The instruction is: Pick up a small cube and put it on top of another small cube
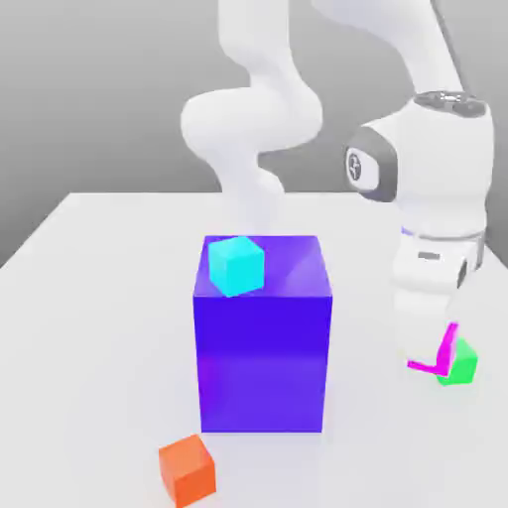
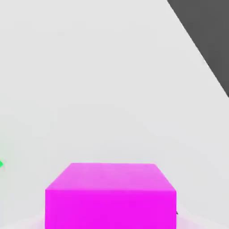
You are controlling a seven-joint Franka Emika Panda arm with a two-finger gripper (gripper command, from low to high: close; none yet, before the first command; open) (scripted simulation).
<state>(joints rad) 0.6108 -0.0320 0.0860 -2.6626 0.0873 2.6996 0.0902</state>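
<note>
At the exterior view's right, hanging low over the white table [image 1: 89, 298], with the gripper [image 1: 429, 349] pointing down and pinching the magenta cube [image 1: 438, 359], fingers pressed in on it. Showing only a thin magenta sliver of that cube below and beside the white hand, raised off the tabletop by the look of it. Sitting just beside and partly behind that sliver, the green cube [image 1: 460, 363], resting on the table, the two overlapping in the exterior view so that contact cannot be told. Filling the hand view's foreground, the magenta cube [image 2: 110, 194], its flat top face and one side face glowing, with a tiny speck of the green cube [image 2: 1, 164] peeking in at the edge. Standing mid-table, the big blue-purple block [image 1: 263, 347], carrying the cyan cube [image 1: 235, 265] near one corner of its top. Lying well apart, nearest the camera, the orange cube [image 1: 188, 468].
</note>
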